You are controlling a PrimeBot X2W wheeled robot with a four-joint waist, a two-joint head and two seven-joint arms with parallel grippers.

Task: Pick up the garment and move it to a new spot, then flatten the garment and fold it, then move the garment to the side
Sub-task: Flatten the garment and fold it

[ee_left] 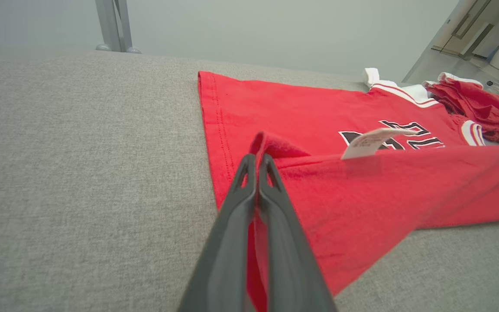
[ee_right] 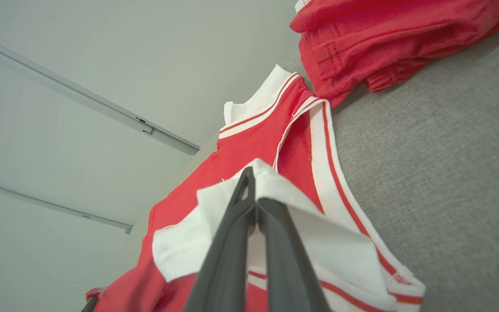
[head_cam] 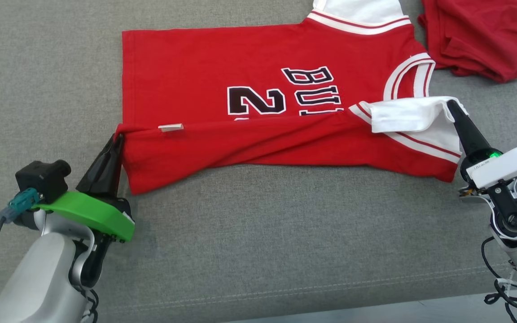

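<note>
The garment (head_cam: pixel 249 80) is a red jersey with white trim and dark lettering, spread on the grey surface with its near edge lifted and folded over toward the middle. My left gripper (head_cam: pixel 118 140) is shut on the garment's hem corner (ee_left: pixel 271 145) at the left. At the right, my right gripper (head_cam: pixel 450 106) is shut on the white sleeve (ee_right: pixel 232 195), which it holds folded over the red body. In the left wrist view a white label (ee_left: pixel 373 141) stands up from the lifted fold.
A second, darker red piece of clothing (head_cam: pixel 483 36) lies crumpled at the far right, close to the jersey's collar. The grey padded surface (head_cam: pixel 263 233) stretches wide in front, and its front edge runs along the bottom right.
</note>
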